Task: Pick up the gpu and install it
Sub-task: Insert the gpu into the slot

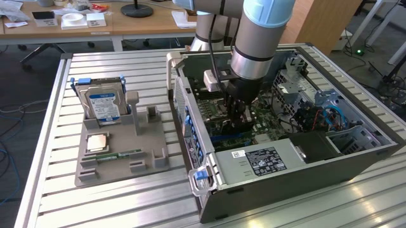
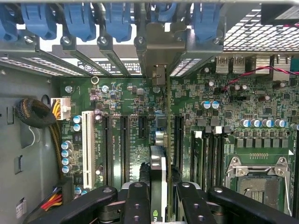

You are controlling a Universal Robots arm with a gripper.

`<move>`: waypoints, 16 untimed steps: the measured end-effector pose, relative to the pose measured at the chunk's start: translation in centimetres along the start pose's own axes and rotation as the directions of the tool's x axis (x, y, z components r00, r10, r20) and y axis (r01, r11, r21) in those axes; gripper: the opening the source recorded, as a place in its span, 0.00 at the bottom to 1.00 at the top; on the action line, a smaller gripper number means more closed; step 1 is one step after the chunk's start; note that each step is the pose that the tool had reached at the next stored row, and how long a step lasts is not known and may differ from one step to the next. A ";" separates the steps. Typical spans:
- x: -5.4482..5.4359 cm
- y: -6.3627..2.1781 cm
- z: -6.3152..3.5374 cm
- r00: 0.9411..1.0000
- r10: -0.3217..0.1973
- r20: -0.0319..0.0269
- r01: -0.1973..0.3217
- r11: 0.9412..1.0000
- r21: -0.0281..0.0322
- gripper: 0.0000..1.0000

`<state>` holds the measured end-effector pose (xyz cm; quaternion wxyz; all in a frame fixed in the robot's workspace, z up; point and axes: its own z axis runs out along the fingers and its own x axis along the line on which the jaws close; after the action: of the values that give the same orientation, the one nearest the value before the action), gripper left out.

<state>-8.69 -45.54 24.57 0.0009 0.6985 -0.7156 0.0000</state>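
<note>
Wrist view: thin black gpu card point(image 2: 158, 158) stands on edge over the green motherboard point(image 2: 121, 93), long axis running from the black gripper point(image 2: 161, 189), clamped on its two faces, to its metal bracket end at the blue-latched rear slots point(image 2: 117, 21). Exterior view adds the grey tower case point(image 1: 317, 173) lying open on a slatted metal table point(image 1: 127, 199), grey parts tray point(image 1: 108, 168) alongside, wooden desks point(image 1: 136, 26) behind.
</note>
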 end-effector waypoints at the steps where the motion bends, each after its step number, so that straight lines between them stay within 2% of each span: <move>1: 0.0 0.00 0.03 1.000 0.000 0.000 0.000 1.000 0.000 0.27; 16: 0.0 0.00 0.32 1.000 0.000 0.000 0.000 1.000 0.000 0.27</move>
<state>-8.68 -45.55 24.24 0.0008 0.6985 -0.7156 0.0000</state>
